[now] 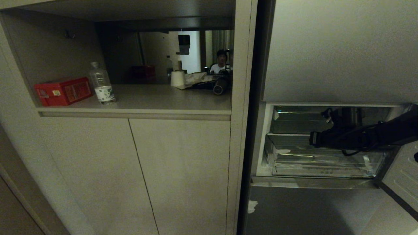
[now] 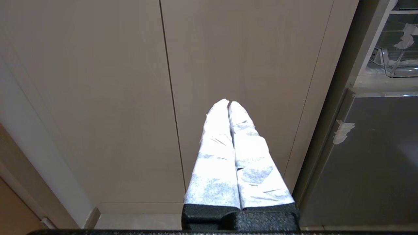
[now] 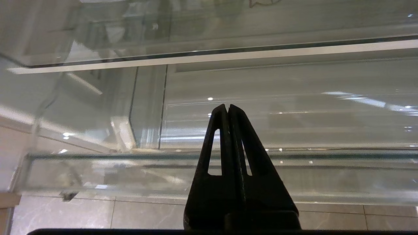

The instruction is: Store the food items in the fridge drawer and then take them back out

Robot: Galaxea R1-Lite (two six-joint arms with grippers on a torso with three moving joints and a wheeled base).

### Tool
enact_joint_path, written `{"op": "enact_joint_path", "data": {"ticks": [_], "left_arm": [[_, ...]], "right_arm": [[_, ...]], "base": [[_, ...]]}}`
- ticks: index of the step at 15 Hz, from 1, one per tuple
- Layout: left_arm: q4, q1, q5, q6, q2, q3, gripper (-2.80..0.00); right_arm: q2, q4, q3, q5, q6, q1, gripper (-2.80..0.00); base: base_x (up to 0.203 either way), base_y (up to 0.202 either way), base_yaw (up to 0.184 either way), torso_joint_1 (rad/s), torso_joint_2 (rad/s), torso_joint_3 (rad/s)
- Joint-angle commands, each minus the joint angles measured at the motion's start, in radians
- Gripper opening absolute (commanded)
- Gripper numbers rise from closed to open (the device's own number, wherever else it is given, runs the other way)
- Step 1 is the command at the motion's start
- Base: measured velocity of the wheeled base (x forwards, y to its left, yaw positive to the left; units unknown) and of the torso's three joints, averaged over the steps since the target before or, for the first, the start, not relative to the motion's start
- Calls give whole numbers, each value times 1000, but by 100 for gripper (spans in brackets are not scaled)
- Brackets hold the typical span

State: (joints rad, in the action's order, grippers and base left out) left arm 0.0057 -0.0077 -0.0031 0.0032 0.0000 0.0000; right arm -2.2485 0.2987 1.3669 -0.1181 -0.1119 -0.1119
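Observation:
The fridge drawer is a clear plastic bin in the open fridge compartment on the right of the head view. Its glossy front wall fills the right wrist view, with floor tiles below it. My right arm reaches in from the right, in front of that compartment. The right gripper is shut on nothing, its black tips pointing at the drawer's rim. No food items show in any view. My left gripper, with white-wrapped fingers, is shut and empty, and hangs in front of the beige cabinet doors.
Left of the fridge, a cabinet shelf carries a red box, a water bottle and a paper roll. A person shows reflected in the mirror at the back of the shelf. The open fridge door stands at the right. A glass shelf lies above the drawer.

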Motion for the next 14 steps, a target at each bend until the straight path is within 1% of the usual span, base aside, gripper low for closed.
{"op": "enact_joint_path", "data": {"ticks": [1,5,8,14], "left_arm": [[0,0,0,0,2,0,-280],[0,0,0,0,2,0,-280],[0,0,0,0,2,0,-280],[0,0,0,0,2,0,-280]], "right_arm": [[-23,-1,15,0,-2,0,-280],[-44,-3,17,4,-3,0,-280],[-73,-28,69,14,-2,0,-280],[-56,-336,213,24,2,-9,-280]], "base": [[0,0,0,0,0,0],[0,0,0,0,0,0],[0,0,0,0,0,0],[0,0,0,0,0,0]]}}
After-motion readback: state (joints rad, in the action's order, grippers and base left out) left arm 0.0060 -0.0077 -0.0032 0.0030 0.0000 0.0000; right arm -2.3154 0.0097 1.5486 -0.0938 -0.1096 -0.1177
